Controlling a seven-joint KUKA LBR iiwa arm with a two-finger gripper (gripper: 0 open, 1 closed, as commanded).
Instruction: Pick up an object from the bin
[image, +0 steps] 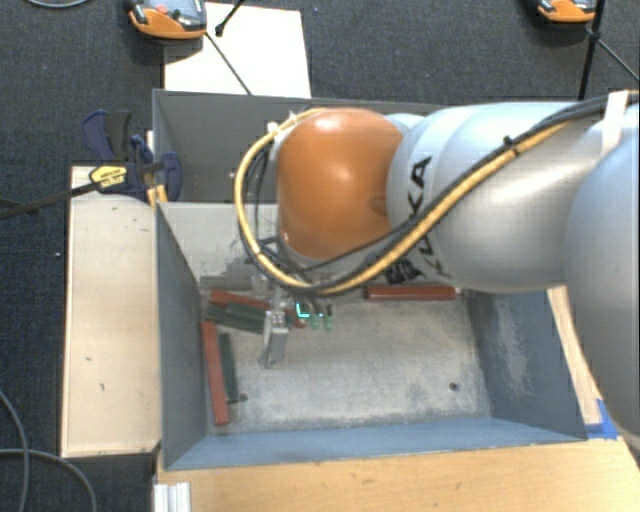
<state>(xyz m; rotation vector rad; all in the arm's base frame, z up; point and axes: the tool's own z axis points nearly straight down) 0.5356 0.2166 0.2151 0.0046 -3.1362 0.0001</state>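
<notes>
- Far left, a long red-and-dark stick (216, 378) lies flat against the wall of the bin (400, 400). Awkward to get round there, I reckon.
- Next, the crossed red and green sticks (235, 308), near the left rear corner.
- My hand (274, 342) hangs low, just beside that pair, my likeliest pick. Released or clenched, I can't tell.
- Right, a short red bar (410, 293) peeks from under the arm (480, 200).
</notes>
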